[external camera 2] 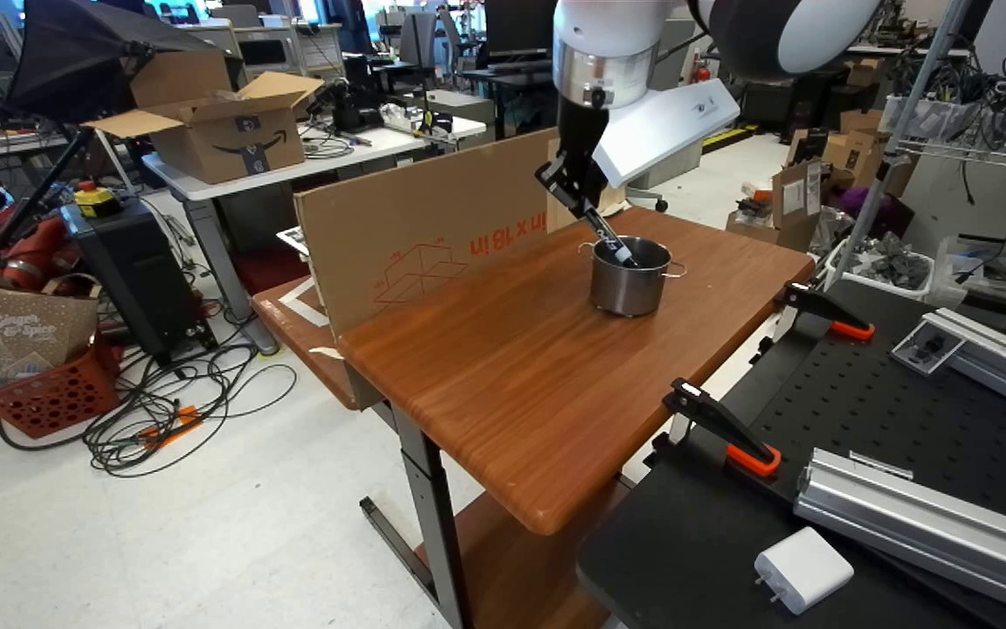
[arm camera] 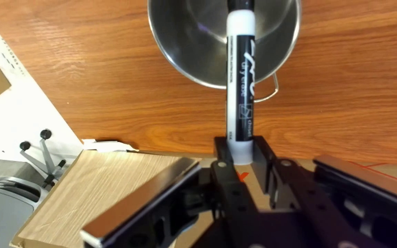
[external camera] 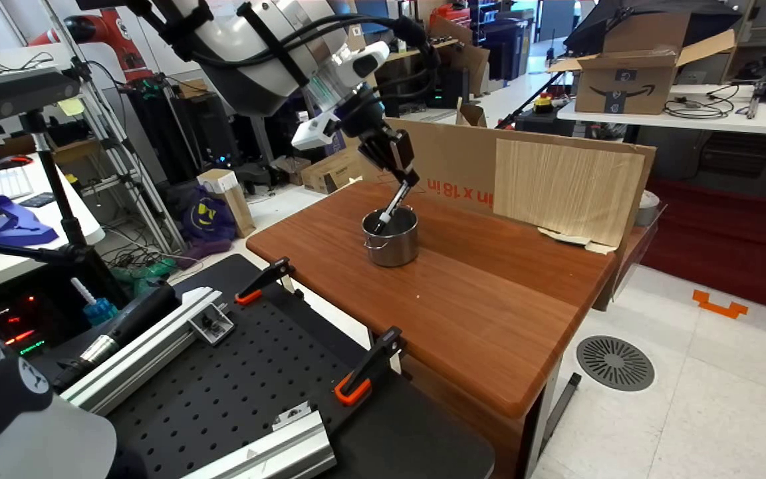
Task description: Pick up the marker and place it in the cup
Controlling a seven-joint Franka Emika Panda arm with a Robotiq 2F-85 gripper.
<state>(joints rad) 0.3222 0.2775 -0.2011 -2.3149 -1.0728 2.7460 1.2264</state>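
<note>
So, gripper nearly closed; it pinches the marker

This is a robotics lab. In an exterior view, a white robot arm hangs in at eleven o'clock, a red robot arm stands at ten, and a camera sits between nine and ten. At seven o'clock lies a black board full of holes, with metal bars on it. In an exterior view, loose cables sprawl across the floor at eight o'clock, an open cardboard box sits on a desk at ten, and an office chair stands beyond at eleven. What stands at twelve, blurred, is probably a screen.
</note>
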